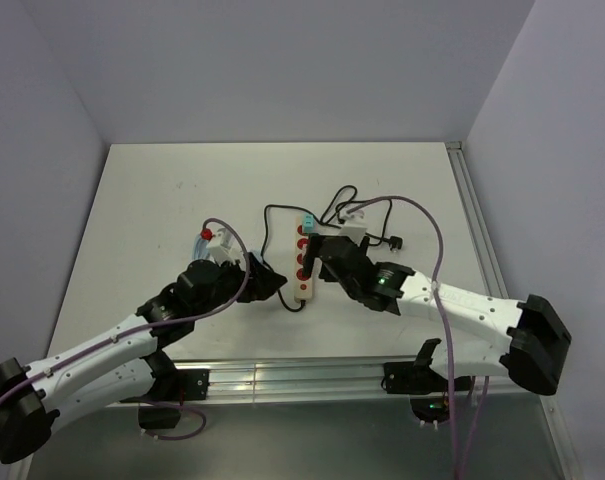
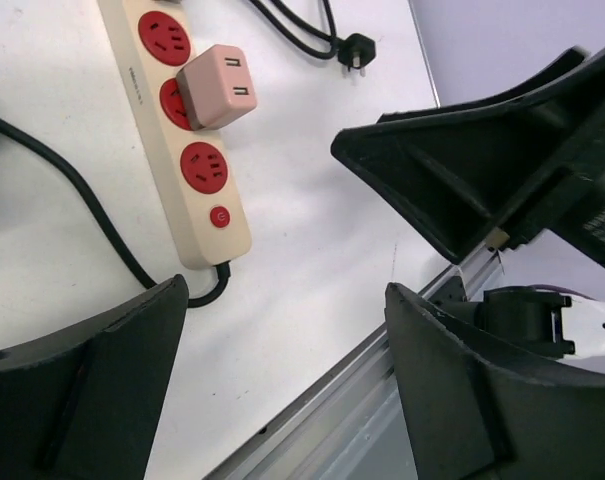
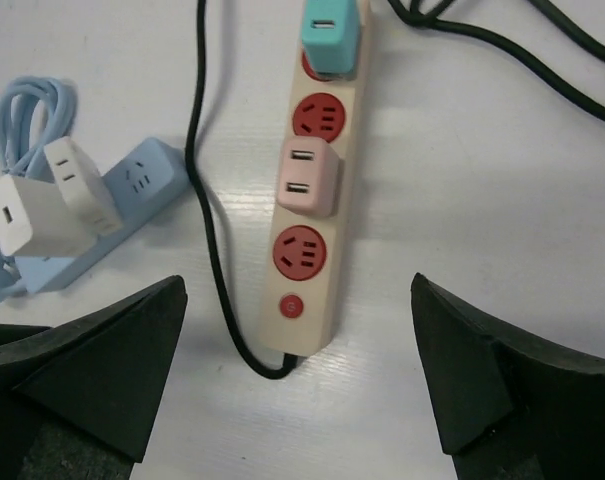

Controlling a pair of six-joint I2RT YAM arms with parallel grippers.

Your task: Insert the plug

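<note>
Both tools are spread wide and hold nothing. The right gripper (image 3: 300, 385) hangs over the switch end of the strip (image 3: 327, 305), its fingers straddling it without touching. The pink plug (image 3: 308, 175) sits straight ahead on the tool's centreline, one free red socket beyond the fingertips. It stands square on the strip and looks fully seated, though no view shows its underside, so a slight gap cannot be ruled out. Farther ahead on the same strip, past another free socket, is a teal plug (image 3: 330, 35). Off to the tool's left lie the strip's black cord (image 3: 207, 220) and, beyond that, a blue strip (image 3: 132, 190). The left gripper (image 2: 282, 375) is back from the strip's switch end, with the strip ahead and to its left and the right gripper's fingers ahead on its right. Judged from this, the insertion itself looks done and the step in hand is release and checking. The next move calls for either a light push straight down on the pink plug to confirm seating, or lifting both tools clear without snagging the cord.
</note>
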